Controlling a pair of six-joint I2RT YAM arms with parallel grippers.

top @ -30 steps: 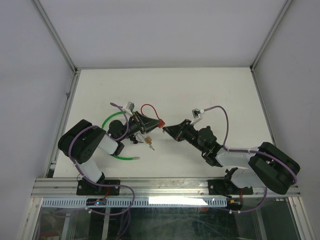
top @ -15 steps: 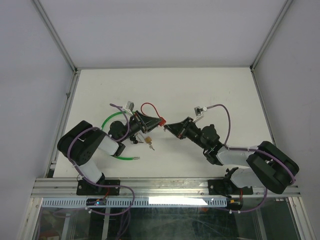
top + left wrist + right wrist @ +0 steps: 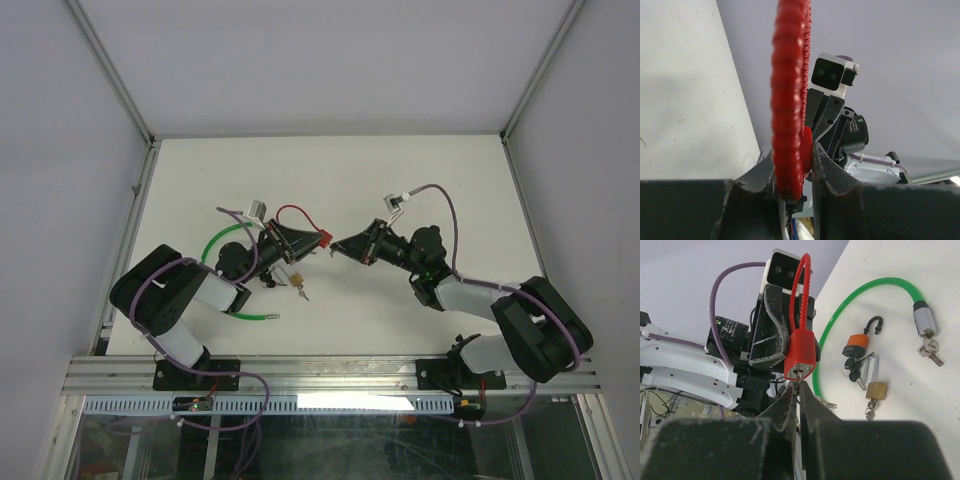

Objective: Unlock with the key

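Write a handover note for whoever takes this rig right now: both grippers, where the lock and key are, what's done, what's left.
Left gripper: shut on the red cable lock, held up off the table.
Right gripper: shut, tips at the lock's keyhole end, pinching what looks like the key.
Done: lock lifted, key brought to the keyhole.
Left: turn the key and free the cable; no opening shows yet.
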